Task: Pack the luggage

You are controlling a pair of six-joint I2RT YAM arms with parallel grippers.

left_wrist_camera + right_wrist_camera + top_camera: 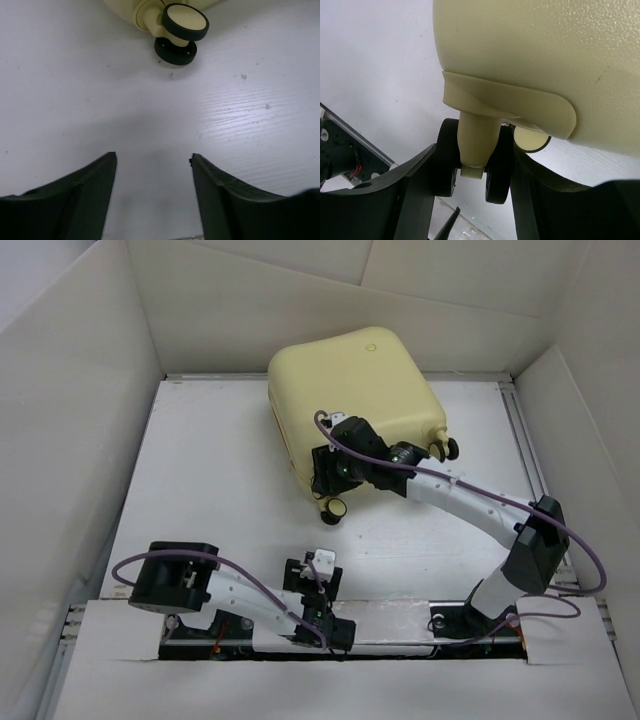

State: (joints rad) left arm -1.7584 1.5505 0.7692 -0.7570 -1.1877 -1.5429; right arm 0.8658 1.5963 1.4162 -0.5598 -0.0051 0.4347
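Observation:
The luggage (355, 390) is a pale yellow hard-shell suitcase, shut, lying at the back middle of the table with its wheeled end towards me. My right gripper (325, 472) reaches to its near left corner. In the right wrist view my right gripper (475, 156) is shut on a black twin caster wheel (495, 172) under the shell (545, 60), one finger against each side of the wheel. Another caster wheel (335, 508) sits free just below it and also shows in the left wrist view (184, 22). My left gripper (318, 565) (152, 157) is open and empty over bare table near the front edge.
White walls (70, 420) enclose the table on the left, back and right. Two more caster wheels (442, 448) stick out at the suitcase's right corner. A metal rail (530, 450) runs along the table's right edge. The arm bases stand along the front edge.

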